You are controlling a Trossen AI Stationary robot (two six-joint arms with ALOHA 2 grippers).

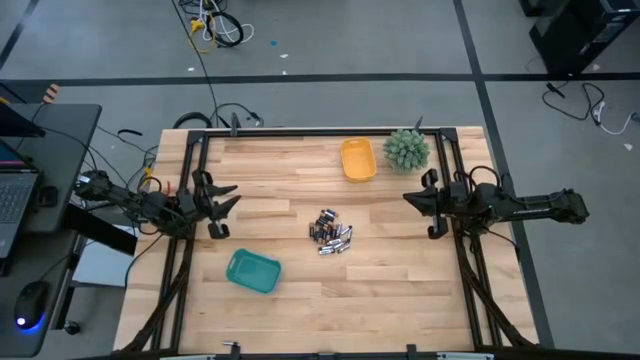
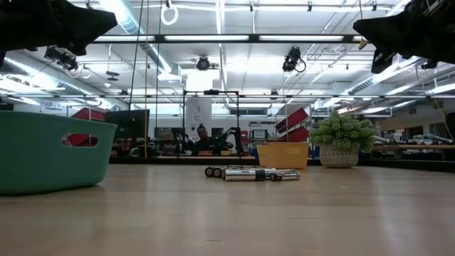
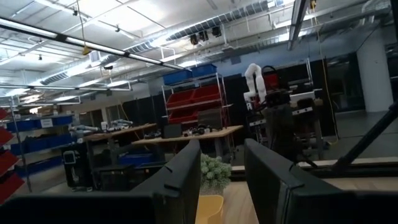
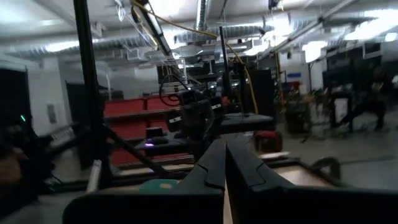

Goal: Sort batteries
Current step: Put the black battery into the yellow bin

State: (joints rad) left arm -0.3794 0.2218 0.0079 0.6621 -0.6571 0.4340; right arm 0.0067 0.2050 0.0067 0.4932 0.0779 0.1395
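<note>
My left gripper (image 1: 228, 201) hangs above the left side of the table (image 1: 400, 290), its two fingers (image 3: 180, 180) spread with a clear gap between them and nothing in that gap. My right gripper (image 1: 412, 199) hangs above the right side, its fingers (image 4: 211, 165) pressed together on nothing. Both grippers point inward toward the table's middle and are well apart from everything resting on the wood.

Containers: I see a teal bin (image 1: 252, 271) near the front left of the table and a yellow bin (image 1: 358, 159) near the far edge, just beside a small potted plant (image 1: 406, 149). From above, both bins show only their bare insides. In the low view the teal bin (image 2: 50, 153) stands close at the left, with an oval handle slot in its wall, and the yellow bin (image 2: 283, 154) sits far back next to the plant (image 2: 341, 141).

The batteries (image 1: 331, 234) lie in one loose cluster at the table's middle, between the two grippers and between the two bins, touching neither bin. They are small cylinders, some dark and some silvery, lying on their sides at mixed angles and touching or overlapping one another. In the low view the batteries (image 2: 252, 173) form a short, low row on the wood.
</note>
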